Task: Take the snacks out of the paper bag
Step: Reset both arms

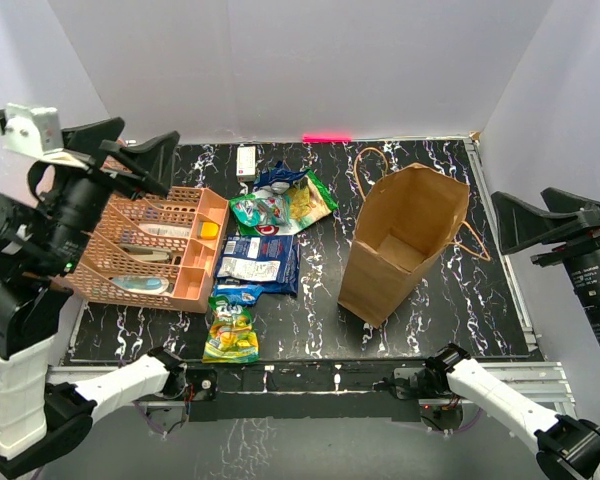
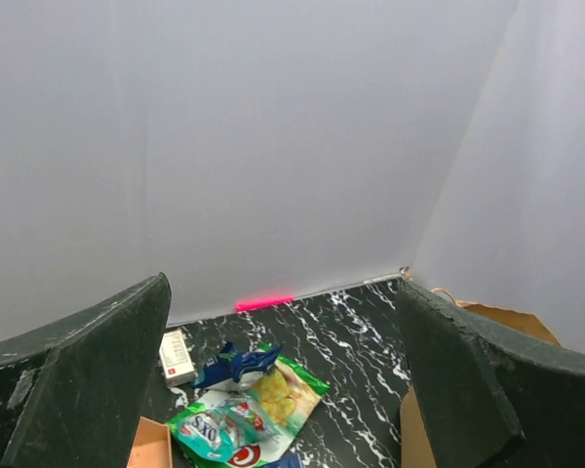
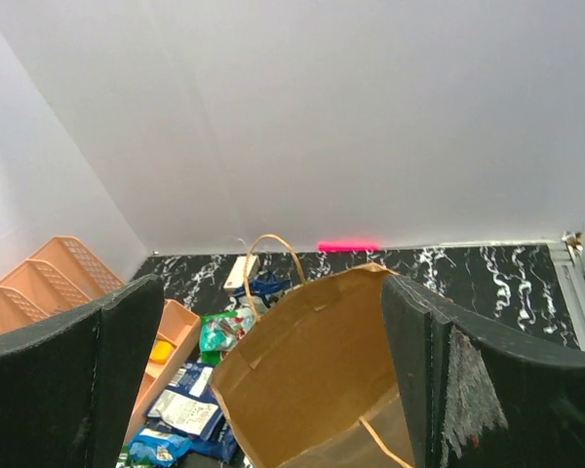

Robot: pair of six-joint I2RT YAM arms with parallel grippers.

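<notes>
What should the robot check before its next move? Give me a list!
1. Left gripper open, holding nothing: ok.
2. Right gripper open, holding nothing: ok.
3. Paper bag upright, mouth open: ok.
4. Snacks lying outside the bag, apart from it: ok.
5. Bag fully empty: no packet shows inside from above, but the near inner side is hidden: cannot tell.

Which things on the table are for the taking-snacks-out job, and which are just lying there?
For the job: paper bag; green chip bag; dark blue packet; green-yellow-orange pouch.
Just lying about: orange mesh organiser; small white box.
</notes>
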